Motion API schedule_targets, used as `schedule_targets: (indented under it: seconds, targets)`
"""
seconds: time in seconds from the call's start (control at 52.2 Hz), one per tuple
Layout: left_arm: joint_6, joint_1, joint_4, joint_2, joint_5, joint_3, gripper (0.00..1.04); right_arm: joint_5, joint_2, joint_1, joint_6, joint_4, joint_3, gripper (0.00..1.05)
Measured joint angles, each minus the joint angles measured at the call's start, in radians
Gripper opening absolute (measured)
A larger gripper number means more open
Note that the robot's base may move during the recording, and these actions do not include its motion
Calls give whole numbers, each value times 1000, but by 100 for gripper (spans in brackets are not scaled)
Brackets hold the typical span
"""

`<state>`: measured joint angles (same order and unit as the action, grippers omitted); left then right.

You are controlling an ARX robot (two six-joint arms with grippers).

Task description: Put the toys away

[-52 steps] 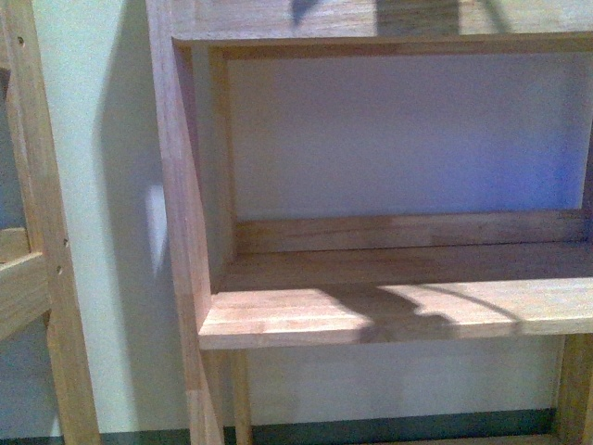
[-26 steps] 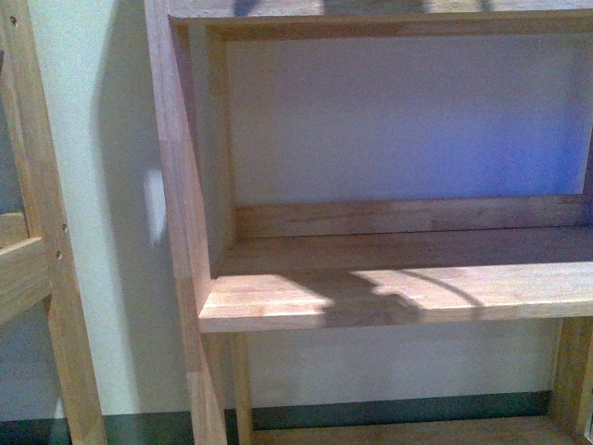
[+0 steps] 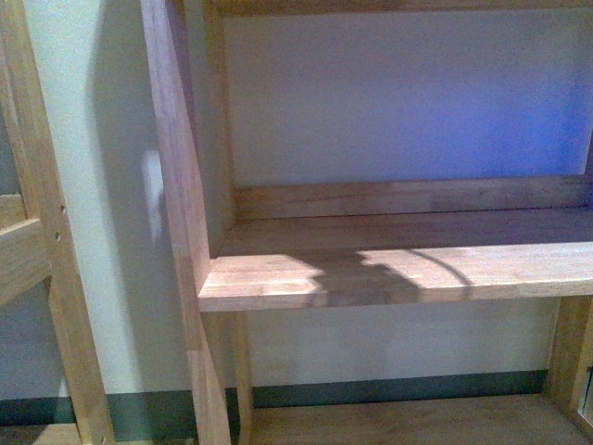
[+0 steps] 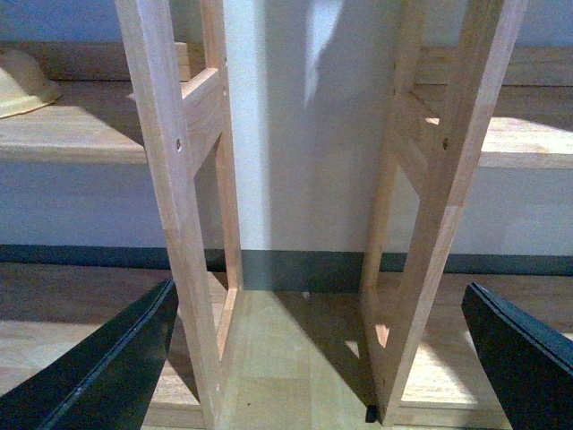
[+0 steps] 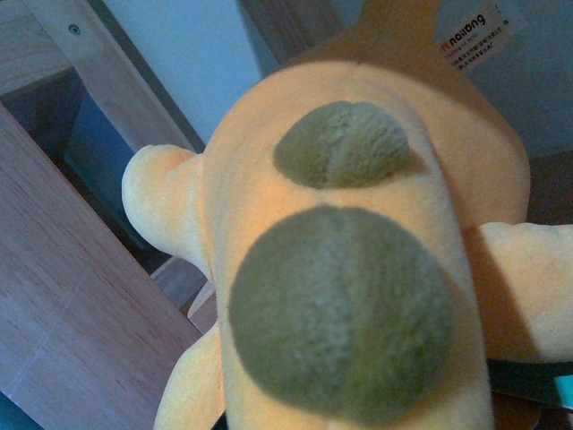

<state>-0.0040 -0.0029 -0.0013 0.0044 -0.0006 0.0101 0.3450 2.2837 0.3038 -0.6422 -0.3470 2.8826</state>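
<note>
Soft orange-yellow plush toy (image 5: 358, 269) w/ two olive-brown round patches, one large, one smaller, fills nearly the whole right wrist view, pressed up close to the cam. A stubby orange limb sticks out on each side of its body, and a white sewn-in label (image 5: 474, 31) w/ dark print shows at the far end of the toy. Right arm's fingers not visible there, so can't tell how far apart they are or whether they have hold of the toy; the toy doesn't show in the front or left wrist views. Beside the toy: a light wooden post w/ a screw head (image 5: 76, 54) and a reddish wood board (image 5: 72, 296), pale blue-white wall behind. Left wrist view: left gripper (image 4: 331, 358) w/ black fingers (image 4: 107, 367) spread wide, nothing between them, pointed at the gap between two light wooden shelf frames (image 4: 175, 206) standing on a wood floor; white wall w/ dark baseboard behind. A cream-yellow rounded object (image 4: 22, 81) sits on a shelf board at the edge of that view, only partly seen. Front view: light wooden shelf unit (image 3: 389, 273), sunlit shelf board w/ curved shadows across it, white wall (image 3: 408, 102) behind, a second wooden frame (image 3: 46, 241) off to the left.
</note>
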Motion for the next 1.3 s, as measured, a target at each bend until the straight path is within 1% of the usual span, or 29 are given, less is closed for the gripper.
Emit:
schedule_targets:
  seconds: [0.249, 0.268, 0.287, 0.325, 0.364, 0.383, 0.402, 0.459, 0.498, 0.517, 0.555, 0.574, 0.593, 0.613, 0.632, 0.651, 0.67, 0.727, 0.766, 0.785, 0.804, 0.823, 0.861, 0.881, 0.9, 0.938, 0.995, 1.11, 1.302]
  targets:
    - [0, 0, 0, 0, 0, 0, 98, 0, 20, 9, -15, 13, 9, 9]
    - [0, 0, 0, 0, 0, 0, 98, 0, 20, 11, -15, 12, 9, 14]
    - [0, 0, 0, 0, 0, 0, 98, 0, 20, 11, -15, 12, 9, 14]
    - [0, 0, 0, 0, 0, 0, 98, -4, 20, 11, -13, 12, 9, 23]
    - [0, 0, 0, 0, 0, 0, 98, -10, 20, 13, -10, 12, 9, 29]
    - [0, 0, 0, 0, 0, 0, 98, -10, 20, 13, -10, 12, 9, 29]
    - [0, 0, 0, 0, 0, 0, 98, -14, 20, 13, -10, 12, 9, 33]
    - [0, 0, 0, 0, 0, 0, 98, -18, 20, 13, -3, 12, 9, 37]
    - [0, 0, 0, 0, 0, 0, 98, -26, 20, 13, 3, 12, 9, 47]
    - [0, 0, 0, 0, 0, 0, 98, -26, 20, 13, 3, 12, 9, 47]
    - [0, 0, 0, 0, 0, 0, 98, -32, 20, 13, 18, 12, 9, 55]
    - [0, 0, 0, 0, 0, 0, 98, -32, 20, 13, 18, 12, 9, 55]
    - [0, 0, 0, 0, 0, 0, 98, -35, 20, 13, 26, 12, 9, 59]
    - [0, 0, 0, 0, 0, 0, 98, -35, 20, 13, 26, 12, 9, 59]
    - [0, 0, 0, 0, 0, 0, 98, -35, 20, 14, 33, 11, 9, 63]
    - [0, 0, 0, 0, 0, 0, 98, -35, 20, 14, 33, 11, 9, 63]
    - [0, 0, 0, 0, 0, 0, 98, -35, 19, 14, 39, 11, 9, 71]
    - [0, 0, 0, 0, 0, 0, 98, -38, 18, 14, 43, 11, 9, 73]
    - [0, 0, 0, 0, 0, 0, 98, -40, 16, 14, 59, 11, 9, 81]
    - [0, 0, 0, 0, 0, 0, 98, -40, 16, 14, 59, 11, 9, 81]
    - [0, 0, 0, 0, 0, 0, 98, -40, 15, 14, 65, 11, 9, 85]
    - [0, 0, 0, 0, 0, 0, 98, -40, 15, 14, 65, 11, 9, 85]
    - [0, 0, 0, 0, 0, 0, 98, -40, 10, 14, 77, 11, 9, 92]
    - [0, 0, 0, 0, 0, 0, 98, -40, 10, 14, 77, 11, 9, 92]
    - [0, 0, 0, 0, 0, 0, 98, -41, 4, 14, 93, 9, 8, 101]
    - [0, 0, 0, 0, 0, 0, 98, -41, -3, 14, 97, 13, 1, 101]
    - [0, 0, 0, 0, 0, 0, 98, -44, -48, 13, 117, 58, -71, 98]
    - [0, 0, 0, 0, 0, 0, 98, -45, -165, 12, 145, 142, -236, 98]
    - [0, 0, 0, 0, 0, 0, 98, -42, -353, 4, 169, 232, -433, 98]
